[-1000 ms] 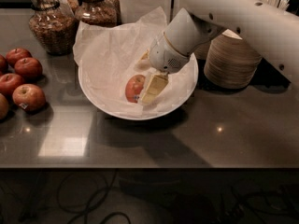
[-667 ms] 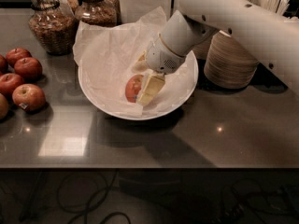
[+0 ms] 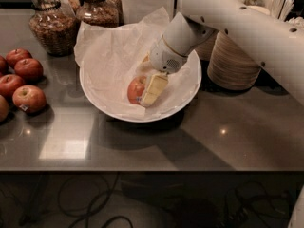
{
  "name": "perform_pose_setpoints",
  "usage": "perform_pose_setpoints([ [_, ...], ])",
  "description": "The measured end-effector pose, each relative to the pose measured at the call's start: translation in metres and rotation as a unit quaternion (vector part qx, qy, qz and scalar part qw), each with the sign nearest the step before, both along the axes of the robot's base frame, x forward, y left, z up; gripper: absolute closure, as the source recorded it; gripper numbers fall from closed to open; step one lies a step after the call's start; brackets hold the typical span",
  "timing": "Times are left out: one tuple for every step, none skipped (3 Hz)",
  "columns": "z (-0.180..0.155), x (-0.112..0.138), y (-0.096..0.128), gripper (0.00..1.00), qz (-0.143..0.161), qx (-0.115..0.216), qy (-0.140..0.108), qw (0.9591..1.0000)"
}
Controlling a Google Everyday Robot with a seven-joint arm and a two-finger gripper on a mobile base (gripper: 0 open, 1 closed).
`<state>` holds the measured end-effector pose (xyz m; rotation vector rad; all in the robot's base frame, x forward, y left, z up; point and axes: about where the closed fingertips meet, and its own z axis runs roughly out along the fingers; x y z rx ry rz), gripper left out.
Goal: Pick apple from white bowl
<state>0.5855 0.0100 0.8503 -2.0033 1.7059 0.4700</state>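
Grasp step: gripper [image 3: 151, 90] is down in the white bowl [image 3: 185, 99], against the right side of the apple [image 3: 136, 89] (sits mid-bowl, toward the near rim, on tissue [image 3: 111, 63]). It's part open, not clamped. Next, prob.: secure hold, lift straight up w/o snagging tissue.

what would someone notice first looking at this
The white arm comes in from the upper right, its gripper down inside the white bowl at centre, right against the apple on the tissue paper. Next, the darker red apples clustered at the counter's left edge.
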Motion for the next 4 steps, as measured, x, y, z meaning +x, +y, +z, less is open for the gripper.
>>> perform_pose_setpoints([
  [-0.0022, 0.0031, -0.0014, 0.37, -0.002, 0.0, 0.002, 1.0],
  [-0.0023, 0.0031, -0.0014, 0.61, -0.002, 0.0, 0.002, 1.0],
  [-0.0023, 0.0031, -0.0014, 0.84, -0.002, 0.0, 0.002, 1.0],
  [-0.0023, 0.0031, -0.0014, 1.0, -0.002, 0.0, 0.002, 1.0],
])
